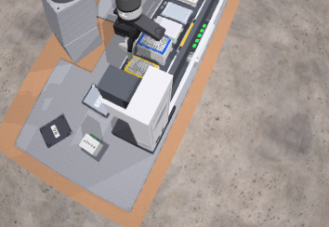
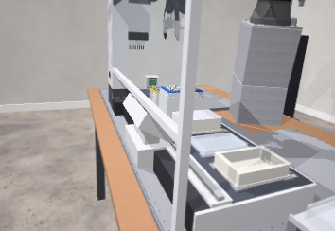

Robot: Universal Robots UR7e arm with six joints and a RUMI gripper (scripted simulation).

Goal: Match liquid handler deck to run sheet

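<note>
Exterior view, nearest: cream open reservoir (image 2: 251,165), box-shaped, thick-walled, at near deck end. Behind it flat gridded clear plate (image 2: 219,142), then white block (image 2: 199,119), then blue-rimmed tip rack (image 2: 169,90), upright. Gripper (image 2: 171,26) high above rack, fingers apart, empty, pointing down.

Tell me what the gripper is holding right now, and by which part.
Nothing is held. The gripper hangs open in the air, well above the blue-framed tip rack, with its fingers apart and nothing between them.
</note>
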